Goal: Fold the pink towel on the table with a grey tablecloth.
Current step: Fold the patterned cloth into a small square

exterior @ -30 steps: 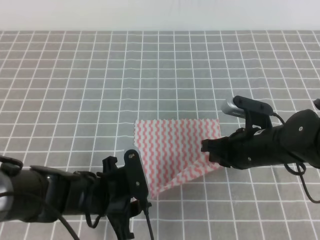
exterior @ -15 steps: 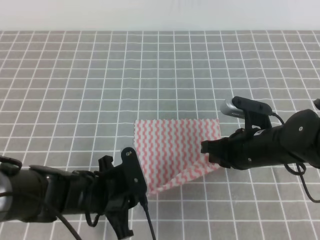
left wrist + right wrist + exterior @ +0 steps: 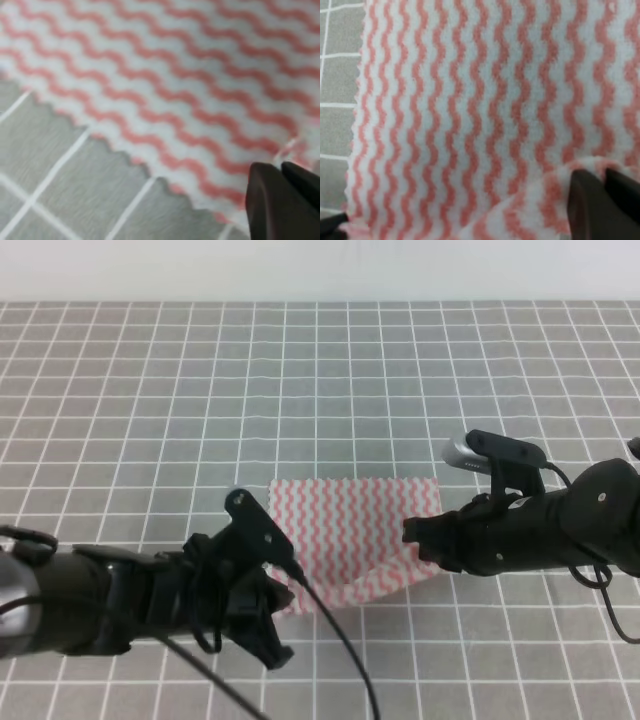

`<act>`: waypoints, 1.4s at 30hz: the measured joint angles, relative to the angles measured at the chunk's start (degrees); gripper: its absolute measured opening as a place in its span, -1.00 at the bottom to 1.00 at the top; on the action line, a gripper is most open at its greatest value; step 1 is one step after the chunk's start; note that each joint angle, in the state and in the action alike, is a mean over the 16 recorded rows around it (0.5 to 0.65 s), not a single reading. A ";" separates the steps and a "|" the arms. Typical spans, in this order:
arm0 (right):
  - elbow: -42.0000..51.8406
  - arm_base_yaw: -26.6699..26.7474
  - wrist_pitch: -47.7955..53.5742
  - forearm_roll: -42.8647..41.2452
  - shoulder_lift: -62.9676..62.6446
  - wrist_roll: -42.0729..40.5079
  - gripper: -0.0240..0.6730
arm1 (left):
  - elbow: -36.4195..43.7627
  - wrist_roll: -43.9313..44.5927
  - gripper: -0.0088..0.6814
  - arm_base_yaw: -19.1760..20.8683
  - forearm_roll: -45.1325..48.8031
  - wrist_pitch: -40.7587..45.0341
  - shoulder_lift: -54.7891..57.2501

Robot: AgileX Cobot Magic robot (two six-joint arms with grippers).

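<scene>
The pink towel (image 3: 350, 530), with wavy pink-and-white stripes, lies in the middle of the table with a grey tablecloth (image 3: 150, 390). Its near edge is raised and rumpled between the two arms. My left gripper (image 3: 280, 585) is at the towel's near-left corner, and in the left wrist view the gripper (image 3: 281, 172) is shut on a pinch of the towel (image 3: 175, 75). At the near-right corner my right gripper (image 3: 418, 540) is shut, and the right wrist view shows the gripper (image 3: 605, 180) holding a bunched fold of the towel (image 3: 470, 100).
The grey grid cloth (image 3: 60, 175) spreads out on all sides of the towel. A black cable (image 3: 340, 650) trails from the left arm across the cloth to the near edge. A white wall (image 3: 320, 270) bounds the table's far side.
The left gripper has moved up and away from the near edge, drawing the towel's near-left corner inward, so the near point of the towel has shortened. The right arm has held still.
</scene>
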 joint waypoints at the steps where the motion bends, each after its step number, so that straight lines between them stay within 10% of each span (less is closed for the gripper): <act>1: 0.00 0.00 -0.14 0.01 -0.01 0.01 -0.97 | -0.39 -1.10 -0.98 0.00 0.00 -0.24 0.15; 42: -8.34 -4.74 1.14 -0.06 7.07 -0.16 -0.97 | -14.60 -8.99 -0.98 1.72 0.13 -8.42 8.75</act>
